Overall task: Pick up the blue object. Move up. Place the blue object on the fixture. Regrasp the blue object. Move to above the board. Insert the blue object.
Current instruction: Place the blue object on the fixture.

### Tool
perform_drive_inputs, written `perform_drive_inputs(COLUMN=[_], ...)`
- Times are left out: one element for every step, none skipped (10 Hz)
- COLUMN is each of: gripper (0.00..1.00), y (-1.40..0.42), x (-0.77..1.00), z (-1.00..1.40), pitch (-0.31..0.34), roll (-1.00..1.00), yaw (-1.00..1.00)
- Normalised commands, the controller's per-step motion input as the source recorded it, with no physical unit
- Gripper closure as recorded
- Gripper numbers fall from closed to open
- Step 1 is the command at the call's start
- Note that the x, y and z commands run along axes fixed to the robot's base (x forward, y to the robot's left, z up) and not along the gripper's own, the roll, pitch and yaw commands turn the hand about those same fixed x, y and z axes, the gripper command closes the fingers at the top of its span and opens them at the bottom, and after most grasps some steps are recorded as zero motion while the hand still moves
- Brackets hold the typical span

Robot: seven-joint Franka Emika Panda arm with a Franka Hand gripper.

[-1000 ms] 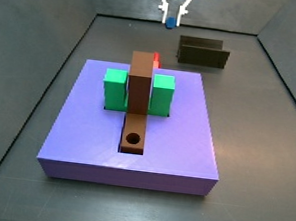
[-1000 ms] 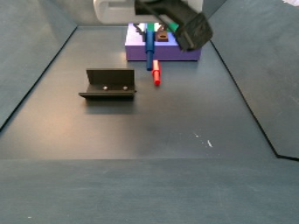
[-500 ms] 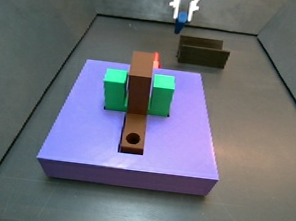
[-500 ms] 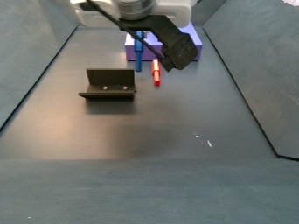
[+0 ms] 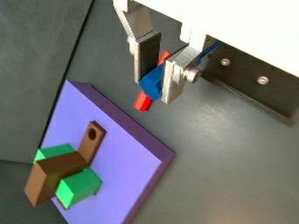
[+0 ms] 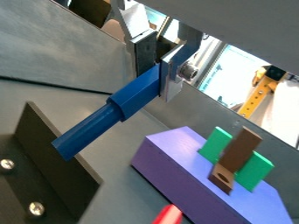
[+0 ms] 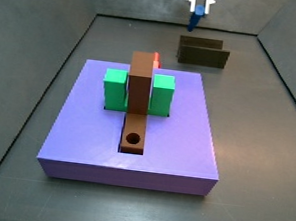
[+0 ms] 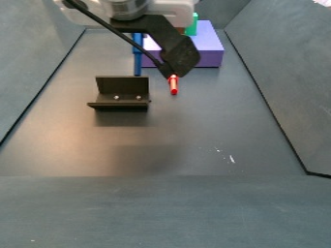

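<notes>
While the hand [image 7: 199,10] hung at the top of a side view, above the fixture, its 2 silver fingers [image 5: 176,77] were closed on the blue object [image 6: 112,114], which was held off the floor. In both wrist views the fingers pinched 1 end of the stick, and the rest of it jutted out at a slant beyond them. In a side view the blue stick showed below the hand [image 7: 194,22], just above the fixture's top edge.

In a side view the hand [image 8: 177,53] sat in the upper middle of the frame, and the blue object [image 8: 138,50] hung up and to the right of the fixture [image 8: 120,94]. A small red piece [image 8: 173,83] lay on the dark floor just right of the fixture.

The board [image 7: 135,131] lay in the middle of the frame, well apart from the hand, carrying 2 green blocks [image 7: 115,90] either side of a long brown bar [image 7: 138,99] with a round hole near its lower end.
</notes>
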Motion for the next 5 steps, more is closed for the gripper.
perform_drive_inputs(gripper=[1.00,1.00,1.00,1.00,1.00], y=[0.00,0.00,0.00,0.00,0.06], x=[0.41,0.33,0.27,0.22,0.01], z=[-0.02,-0.16,-0.36,-0.49,-0.45], pitch=[0.000,0.000,-0.029,0.000,-0.051], roll=[0.18,0.25,0.31,0.31,0.00], yaw=[0.00,0.00,0.00,0.00,-0.02])
